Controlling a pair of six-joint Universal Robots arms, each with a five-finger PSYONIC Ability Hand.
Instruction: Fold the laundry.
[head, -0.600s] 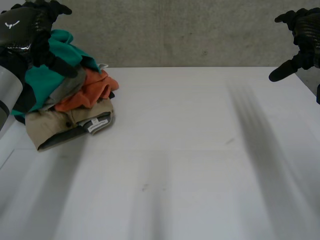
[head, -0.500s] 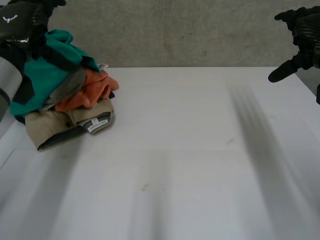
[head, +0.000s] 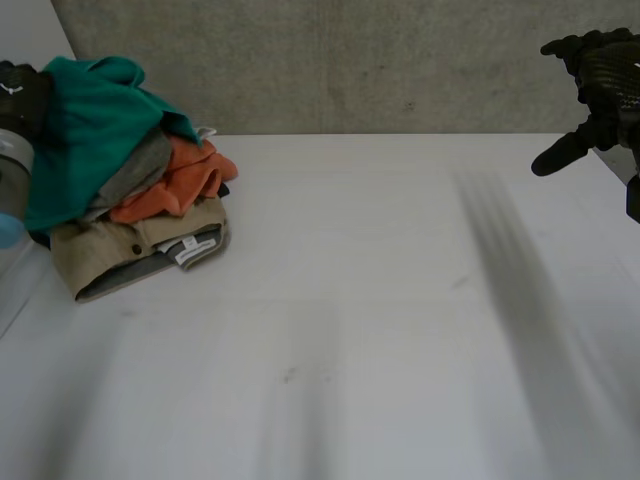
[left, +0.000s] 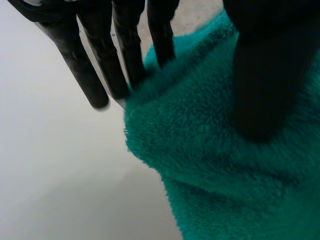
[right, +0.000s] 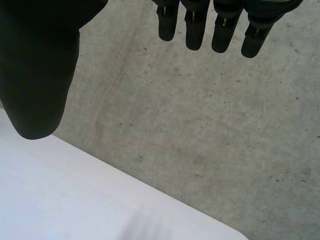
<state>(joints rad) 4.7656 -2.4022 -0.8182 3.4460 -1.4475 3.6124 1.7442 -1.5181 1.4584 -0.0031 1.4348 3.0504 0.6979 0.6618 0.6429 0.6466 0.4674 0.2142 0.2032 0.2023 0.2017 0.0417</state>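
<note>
Left hand (head: 15, 90) has pulled back to the left edge of the table (head: 380, 300), thumb and fingers pinching the teal towel (head: 85, 135) on top of the pile (head: 160, 215). Right hand (head: 603, 80) hovers spread and empty. Nothing folded yet, so I'd say the whole pile is still to do.

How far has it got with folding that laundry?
Nothing looks folded yet: the orange garment and tan garment lie crumpled in a heap at a far corner of the table. In hand: the left hand pinches the green cloth on top of that heap. The right hand is open, raised, holding nothing. Left: spreading and folding every piece.
</note>
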